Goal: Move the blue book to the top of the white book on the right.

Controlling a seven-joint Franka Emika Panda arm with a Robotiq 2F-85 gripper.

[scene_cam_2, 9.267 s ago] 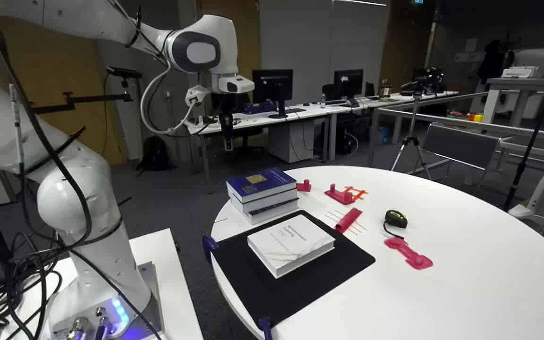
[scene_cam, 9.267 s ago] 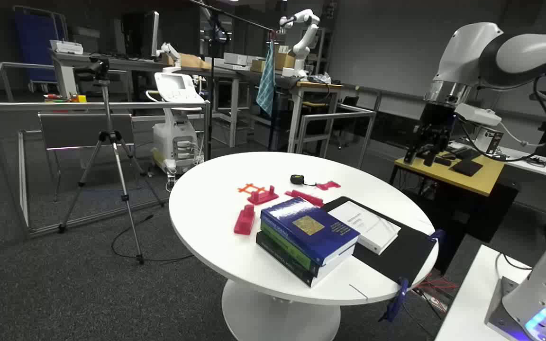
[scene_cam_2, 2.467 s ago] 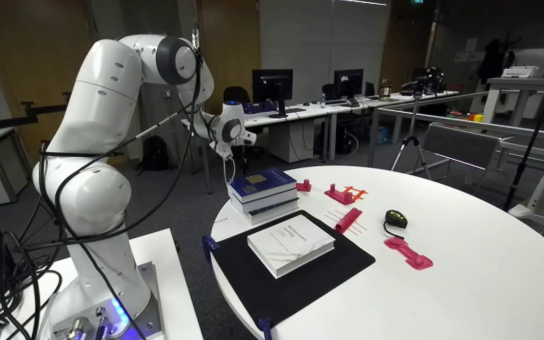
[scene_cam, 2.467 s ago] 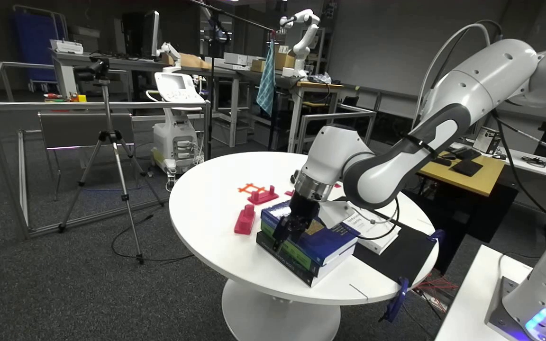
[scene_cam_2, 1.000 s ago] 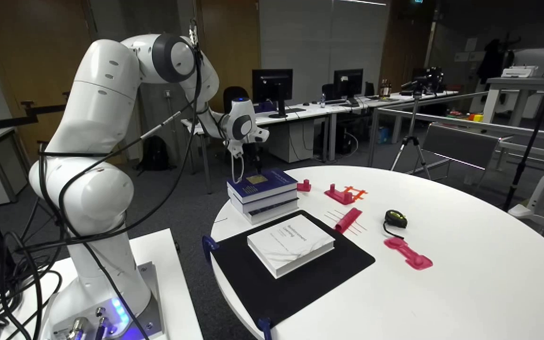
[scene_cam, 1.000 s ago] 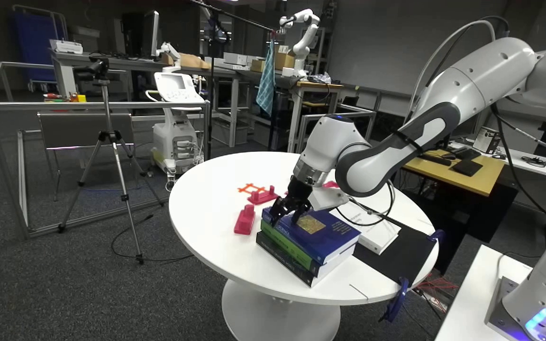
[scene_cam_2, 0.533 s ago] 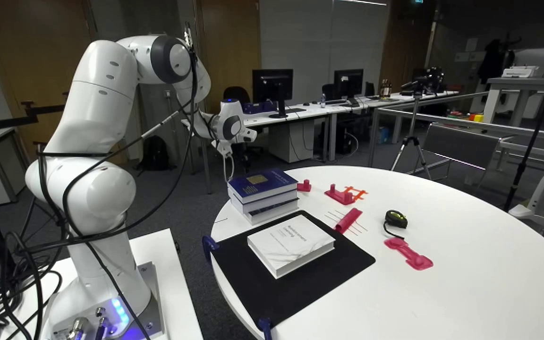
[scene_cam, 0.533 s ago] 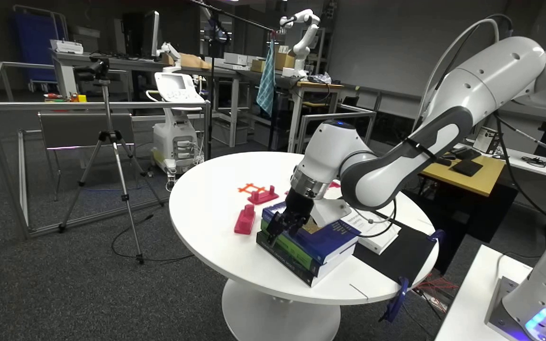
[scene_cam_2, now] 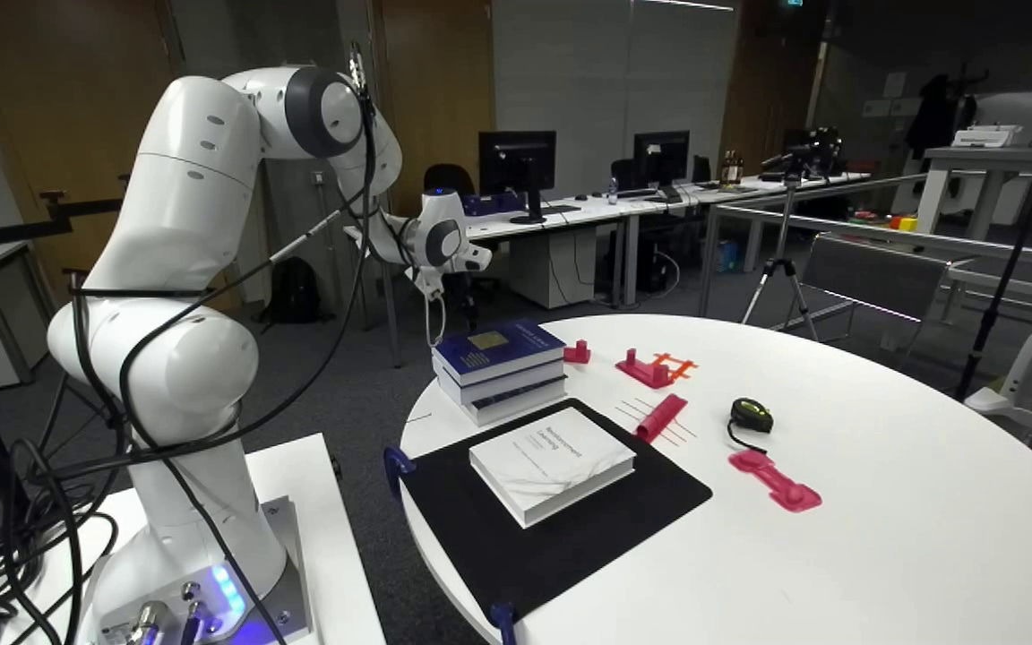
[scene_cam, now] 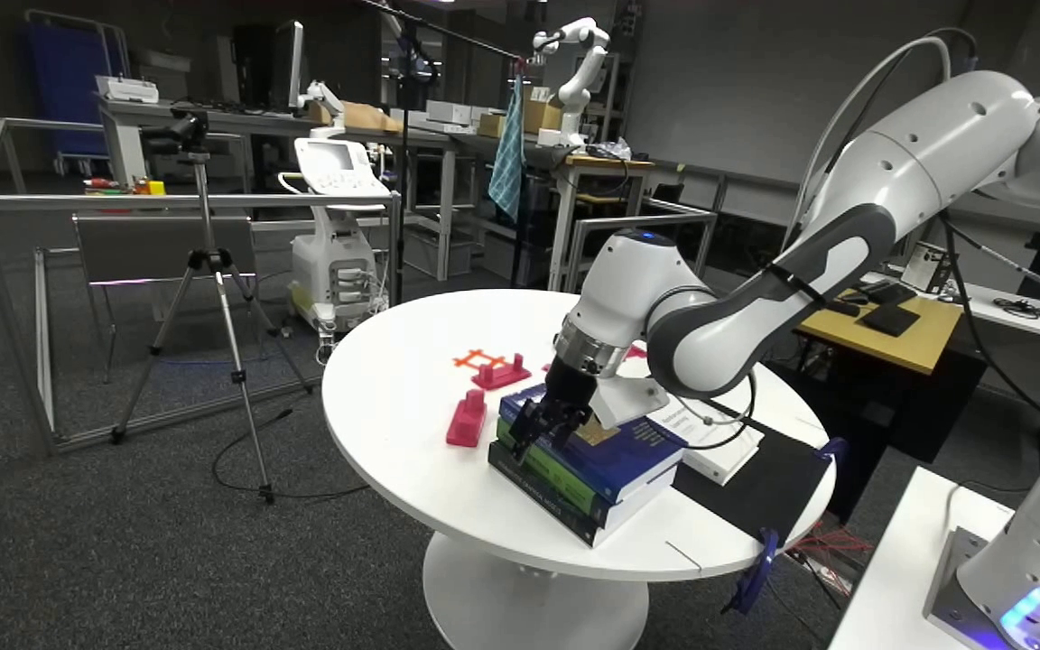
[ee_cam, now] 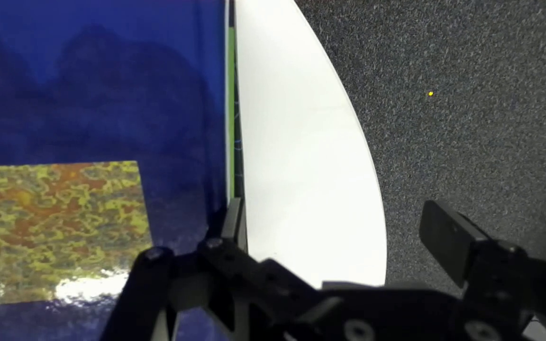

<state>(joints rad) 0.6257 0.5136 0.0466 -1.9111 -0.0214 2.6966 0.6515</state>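
1. The Robotiq gripper (ee_cam: 334,218) points down at the spine side of the book stack (scene_cam_2: 500,376), its jaws spread wide.
2. One finger (ee_cam: 232,222) stands right at the spine edge; whether it touches cannot be told. The other finger (ee_cam: 449,241) shows against the carpet (ee_cam: 467,104), past the rim of the round white table (ee_cam: 311,156).
3. The navy-blue hardcover (scene_cam: 628,459), a mottled gold square (ee_cam: 59,218) on its cover, lies flat on top of the stack, partly beneath the gripper.
4. Beside the gripper, under that hardcover, lie the green-spined book (scene_cam: 565,483) and, lowest, the black-spined book (scene_cam: 545,498).
5. The white "Reinforcement Learning" book (scene_cam_2: 552,461) lies across the stack from the gripper, flat and cover up on the black mat (scene_cam_2: 480,546).
6. Near the gripper, on the table, sits a magenta block (scene_cam: 466,422) with an upright stub.
7. Well apart from the gripper lies the tape measure (scene_cam_2: 751,414).
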